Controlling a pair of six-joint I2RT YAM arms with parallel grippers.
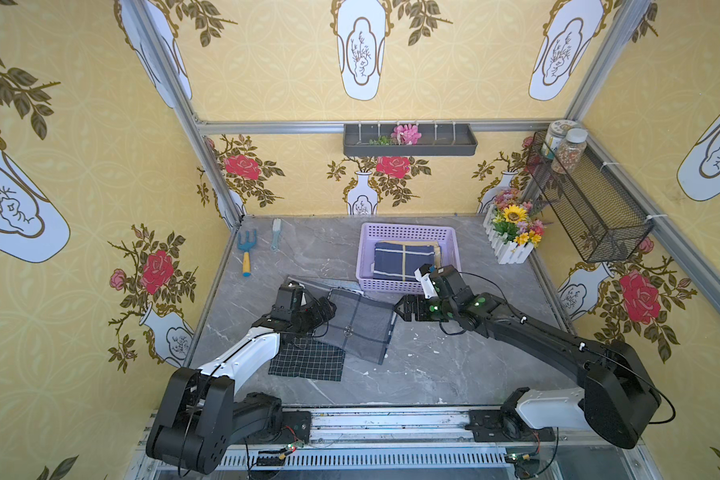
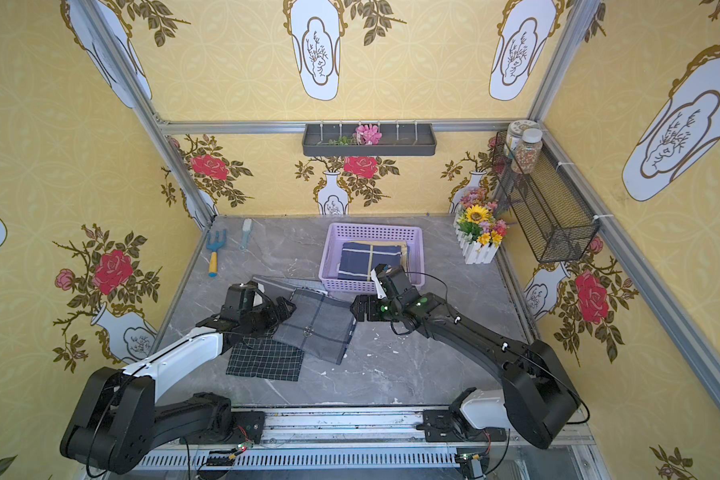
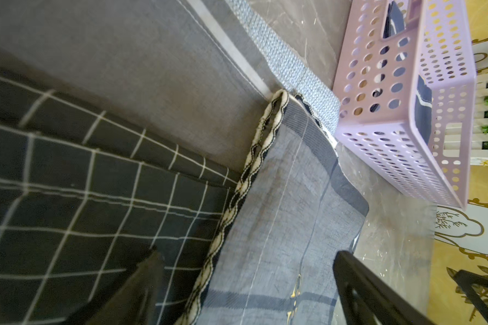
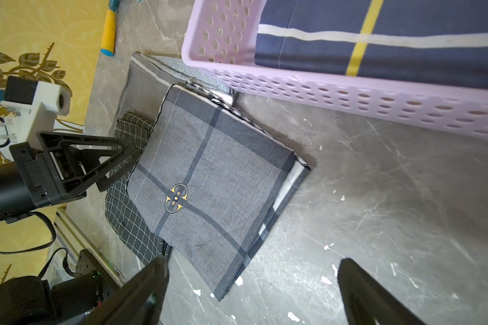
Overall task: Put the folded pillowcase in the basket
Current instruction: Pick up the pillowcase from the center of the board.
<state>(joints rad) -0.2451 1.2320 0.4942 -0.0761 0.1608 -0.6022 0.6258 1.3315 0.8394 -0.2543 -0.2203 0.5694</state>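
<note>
Basket: shallow lilac plastic rectangle with walls of round perforations. It stands on the grey marbled worktop, which is scuffed and flecked white.

In the basket lies a flat navy pillowcase of smooth weave with white and yellow stripes.

The grey plaid pillowcase is outside the basket, just beside its near wall, lying on the worktop. It is folded square, with a crinkled weave and dark bands crossing at a gold emblem. It overlaps a black cloth with a thin white grid and a plain grey cloth.

Left gripper: at the plaid edge away from the basket, black fingers wide apart, holding nothing.

Right gripper: below the basket's near wall at the plaid corner, fingers wide apart, also holding nothing.
</note>
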